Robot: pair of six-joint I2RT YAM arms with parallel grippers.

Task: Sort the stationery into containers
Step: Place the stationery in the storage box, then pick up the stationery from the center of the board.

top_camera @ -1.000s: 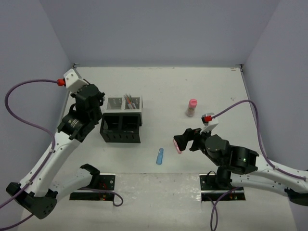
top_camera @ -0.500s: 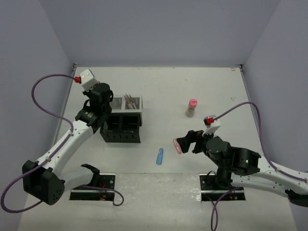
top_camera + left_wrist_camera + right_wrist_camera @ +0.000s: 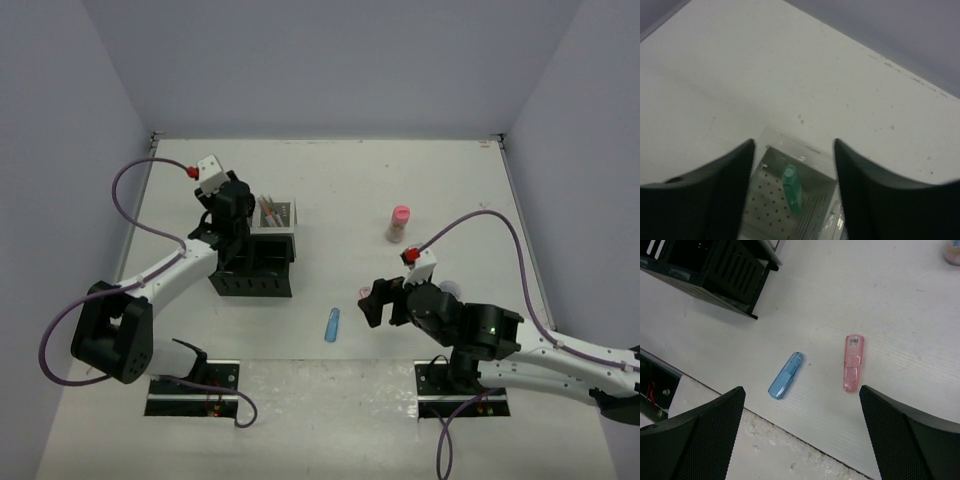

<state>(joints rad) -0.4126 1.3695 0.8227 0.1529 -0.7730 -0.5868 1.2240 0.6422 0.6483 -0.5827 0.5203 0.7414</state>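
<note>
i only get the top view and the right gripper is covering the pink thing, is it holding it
Observer: No. In the right wrist view the pink piece lies flat on the table, and the right gripper is wide open and not touching it.
Operator: ok and whats under the left gripper
Observer: The left wrist view shows a green pen standing in the white mesh compartment. The left gripper is open above it, touching nothing.
Operator: is the blue one touching the pink one
Observer: No. The blue piece lies apart from the pink one, with bare table between them.
</note>
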